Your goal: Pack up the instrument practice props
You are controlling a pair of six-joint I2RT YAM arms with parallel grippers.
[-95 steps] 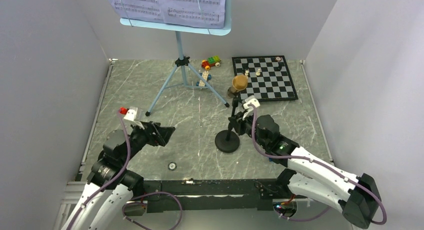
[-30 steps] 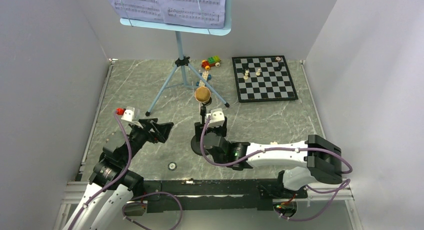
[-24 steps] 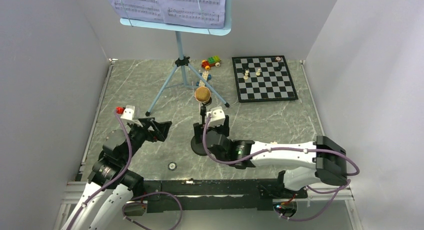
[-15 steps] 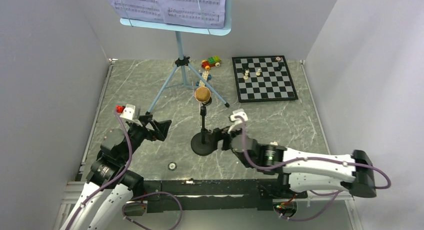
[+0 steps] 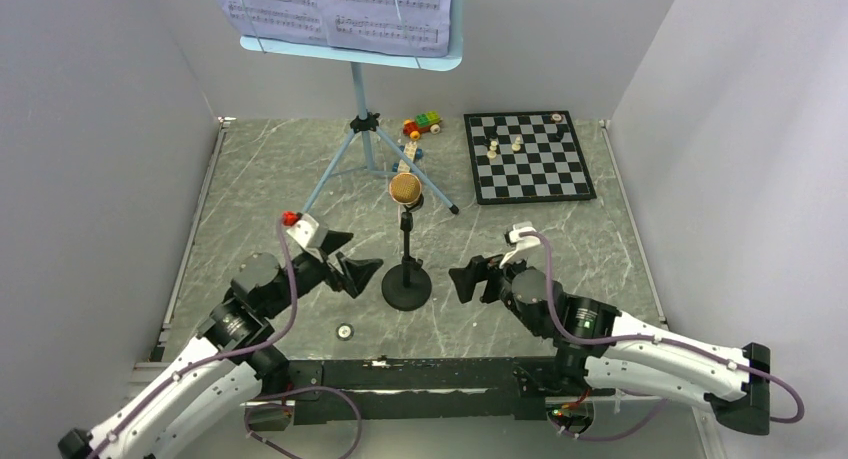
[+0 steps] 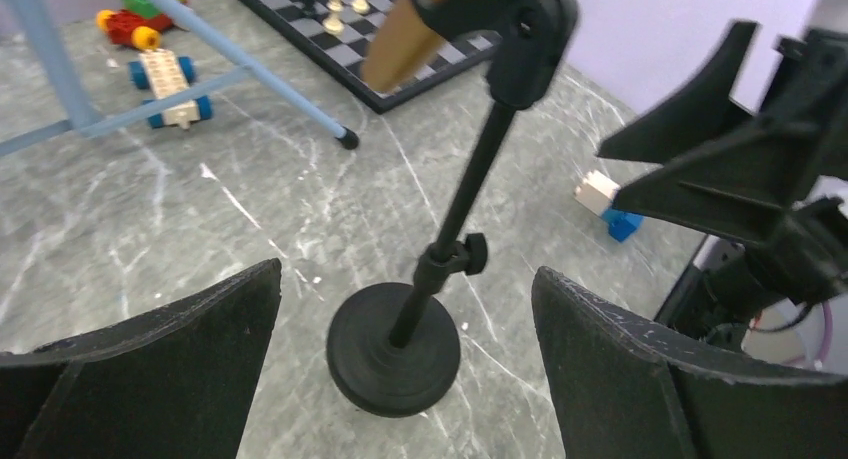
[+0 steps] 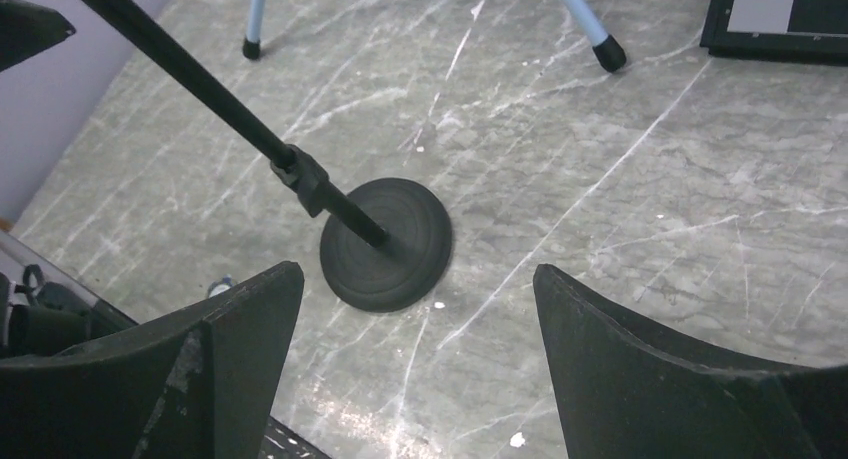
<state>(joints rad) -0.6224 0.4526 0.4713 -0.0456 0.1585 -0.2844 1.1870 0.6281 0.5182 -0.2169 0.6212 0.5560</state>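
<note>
Grippers number two, and both are reaching well above the grey marbled table [image 5: 250, 179] from its near edge. At the left, the left gripper [image 5: 365, 252] is gaping as wide as it goes, its two fingers [image 6: 190, 329] holding nothing. One small black mic stand [image 5: 407, 285] is standing upright just to its right, the round base sitting flat on the table. In the left wrist view, base and pole are showing ahead of and between the two fingers, touching neither. One gold-brown microphone [image 5: 405, 189] is sitting tilted in the clip at the top of the pole.

Behind it, one light-blue music stand [image 5: 367, 144] is standing on its tripod toward the back, well apart from both grippers. White sheet-music pages [image 5: 335, 4] are resting on its desk, at least two side by side. Two wheeled toys are sitting by the tripod's feet: a colourful brick car [image 5: 422, 125] and a white-and-blue brick cart [image 5: 408, 160].

Further right, the right gripper [image 5: 468, 276] is also spreading wide and gripping nothing. It is facing the mic stand, whose base is showing between its fingers [image 7: 640, 359] with clear gaps on both sides. One chessboard [image 5: 528, 157] is lying at the back right, carrying a few small pieces.
</note>
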